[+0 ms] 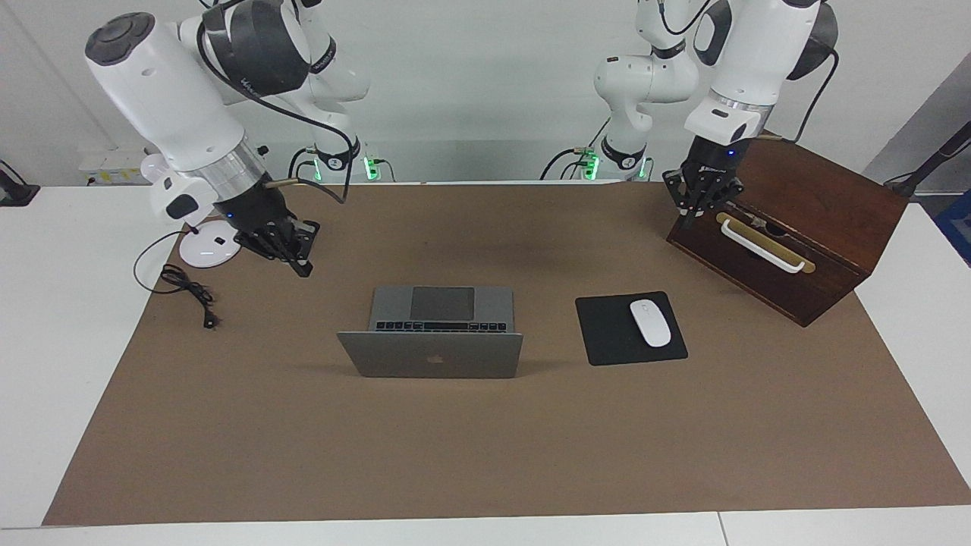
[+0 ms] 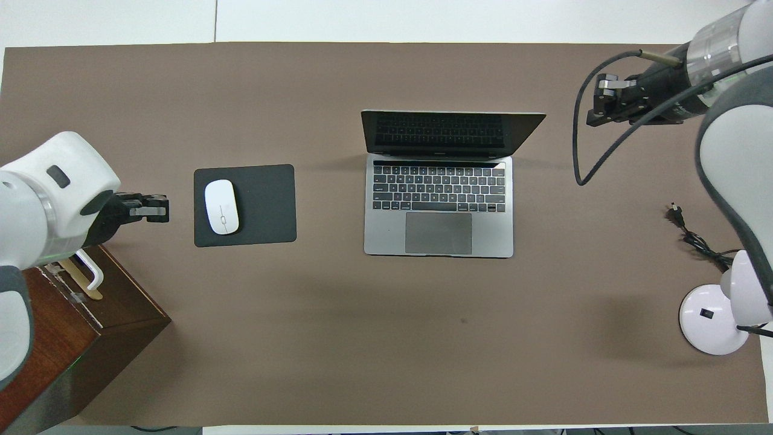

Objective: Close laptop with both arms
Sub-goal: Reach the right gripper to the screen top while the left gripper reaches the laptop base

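The silver-grey laptop stands open in the middle of the brown mat, its lid upright with the apple logo showing in the facing view. Its black keyboard and grey trackpad face the robots. My right gripper hangs shut and empty over the mat toward the right arm's end of the table, apart from the laptop; in the overhead view it shows beside the lid. My left gripper hangs empty by the wooden box's handle, well clear of the laptop; it also shows in the overhead view.
A black mouse pad with a white mouse lies beside the laptop toward the left arm's end. A dark wooden box with a white handle stands at that end. A round white base and a black cable lie at the right arm's end.
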Motion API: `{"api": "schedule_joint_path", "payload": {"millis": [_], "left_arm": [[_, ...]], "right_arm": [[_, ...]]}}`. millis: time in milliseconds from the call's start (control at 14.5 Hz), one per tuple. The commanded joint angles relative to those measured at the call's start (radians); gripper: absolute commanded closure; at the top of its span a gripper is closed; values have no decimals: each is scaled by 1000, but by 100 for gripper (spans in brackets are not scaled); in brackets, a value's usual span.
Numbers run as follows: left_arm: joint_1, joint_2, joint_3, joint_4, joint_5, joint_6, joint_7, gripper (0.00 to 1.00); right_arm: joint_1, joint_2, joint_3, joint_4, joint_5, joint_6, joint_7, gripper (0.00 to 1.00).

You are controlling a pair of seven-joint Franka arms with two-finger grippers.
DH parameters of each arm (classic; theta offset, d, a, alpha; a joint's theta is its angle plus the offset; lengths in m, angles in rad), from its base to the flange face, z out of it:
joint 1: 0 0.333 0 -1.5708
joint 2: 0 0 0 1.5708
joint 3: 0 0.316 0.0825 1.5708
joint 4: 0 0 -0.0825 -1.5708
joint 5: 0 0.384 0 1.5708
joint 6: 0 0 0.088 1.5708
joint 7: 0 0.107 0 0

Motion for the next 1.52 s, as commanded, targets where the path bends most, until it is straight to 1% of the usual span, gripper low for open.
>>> {"api": "schedule_joint_path", "payload": {"millis": [0,138,345,484,622,760,898,967,1174,1451], "left_arm": [[-66,-66,10,-136,-12,144,0,100],[-118,-68,10,-206,-12,253,-2,100],[-178,-56,10,-274,-12,373,-9,100],[-218,-48,10,-302,-12,432,-11,100],[-265,-14,10,-305,-12,488,-26,100],[-331,53,11,-323,-12,601,-69,100],[-392,162,11,-328,-12,767,-120,100],[-412,199,11,-328,-12,830,-137,100],[-426,230,11,-323,-12,864,-144,100],[-446,250,11,-323,-12,909,-144,100]], "right_arm": [[7,72,25,77,12,5,63,100],[17,116,38,112,11,37,92,100],[26,179,39,158,12,83,112,100],[29,198,41,171,17,109,122,100],[29,210,51,171,18,149,141,100],[40,225,54,171,20,187,176,100],[53,248,54,171,20,232,201,100],[56,254,56,171,20,243,201,100],[64,273,59,168,20,258,208,100],[84,290,59,157,21,301,222,100]]}}
